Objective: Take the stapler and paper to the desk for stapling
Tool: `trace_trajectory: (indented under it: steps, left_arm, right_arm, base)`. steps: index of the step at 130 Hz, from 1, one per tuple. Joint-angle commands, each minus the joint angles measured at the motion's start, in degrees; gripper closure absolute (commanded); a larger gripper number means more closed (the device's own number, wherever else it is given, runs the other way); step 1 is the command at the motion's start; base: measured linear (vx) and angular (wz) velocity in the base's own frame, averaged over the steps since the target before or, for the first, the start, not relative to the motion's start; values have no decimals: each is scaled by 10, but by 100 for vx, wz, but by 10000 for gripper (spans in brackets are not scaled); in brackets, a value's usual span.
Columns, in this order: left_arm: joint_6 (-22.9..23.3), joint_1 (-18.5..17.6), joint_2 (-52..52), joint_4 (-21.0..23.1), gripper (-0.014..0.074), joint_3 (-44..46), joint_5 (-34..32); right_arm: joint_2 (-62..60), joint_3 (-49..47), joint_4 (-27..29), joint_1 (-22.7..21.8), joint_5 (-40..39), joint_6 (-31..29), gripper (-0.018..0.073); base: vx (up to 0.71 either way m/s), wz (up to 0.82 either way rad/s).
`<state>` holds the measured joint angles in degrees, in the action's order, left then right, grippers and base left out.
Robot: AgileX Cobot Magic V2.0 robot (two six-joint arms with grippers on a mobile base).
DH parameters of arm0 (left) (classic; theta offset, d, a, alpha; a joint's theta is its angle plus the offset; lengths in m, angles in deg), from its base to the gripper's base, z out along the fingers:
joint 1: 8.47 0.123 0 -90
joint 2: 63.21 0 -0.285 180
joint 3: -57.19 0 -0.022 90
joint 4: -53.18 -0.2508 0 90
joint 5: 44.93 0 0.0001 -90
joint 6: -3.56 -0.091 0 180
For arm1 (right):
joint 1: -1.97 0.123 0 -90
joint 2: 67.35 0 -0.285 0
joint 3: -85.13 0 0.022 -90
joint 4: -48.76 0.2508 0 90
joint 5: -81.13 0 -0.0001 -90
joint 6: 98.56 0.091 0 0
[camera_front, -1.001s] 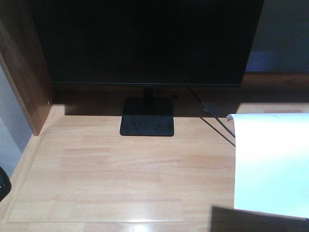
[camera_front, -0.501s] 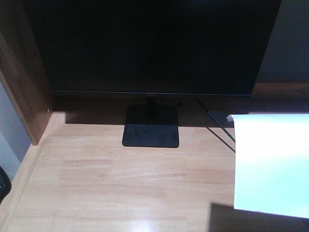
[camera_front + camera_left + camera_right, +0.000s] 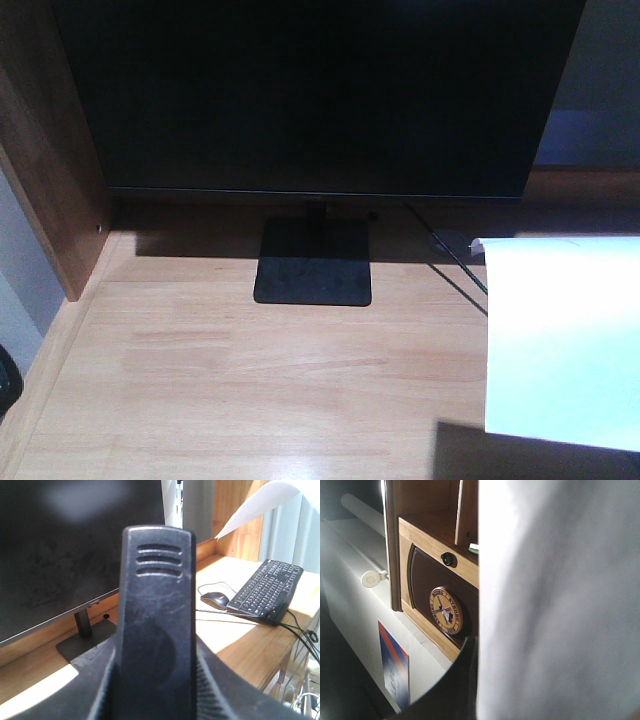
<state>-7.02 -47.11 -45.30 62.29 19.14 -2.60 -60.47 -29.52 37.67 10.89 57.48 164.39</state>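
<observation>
Stapler (image 3: 155, 625) fills the middle of the left wrist view: a black body with three short grooves near its top, standing upright between the two ribbed fingers of the left gripper (image 3: 155, 692), which is clenched on its sides. It is carried in the air in front of the monitor (image 3: 310, 90) and does not touch the desk (image 3: 250, 370). In the front view the brown side panel (image 3: 45, 150) stands at the far left, then comes the bare light wood of the desk, with the monitor stand (image 3: 312, 275) behind it and a thin cable (image 3: 450, 265) going down to the right. Further right, the paper (image 3: 565, 340) hangs above the tabletop and throws a dark shadow under its lower edge. The right gripper (image 3: 470, 685) seems to be grasping this sheet at its edge, as far as the blurred wrist view lets me judge, because only one dark finger shows beside the white surface. The mouse (image 3: 215, 599) and the keyboard (image 3: 267, 590) lie beyond, on the right part of the desk. I judge the step in hand to be the carrying of both things to the desk. The next move calls for laying the paper flat on the free wood in front of the stand and setting the stapler down near it, without hitting the monitor.
</observation>
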Motion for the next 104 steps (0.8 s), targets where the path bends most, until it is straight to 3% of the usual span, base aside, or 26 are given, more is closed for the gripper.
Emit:
trace_trajectory:
  steps: [1,85,104]
  left_arm:
    - [-1,-2,8,10,603,15,-67]
    - [-1,-2,8,9,603,15,-72]
    - [-1,-2,15,10,603,15,-97]
  right_arm:
    - [-2,-16,-4,-4,-31,-4,566]
    - [-2,-16,-4,-4,-31,-4,566]
    - [-2,-16,-4,-4,-31,-4,566]
  base:
    - [0,0]
    - [0,0]
    - [0,0]
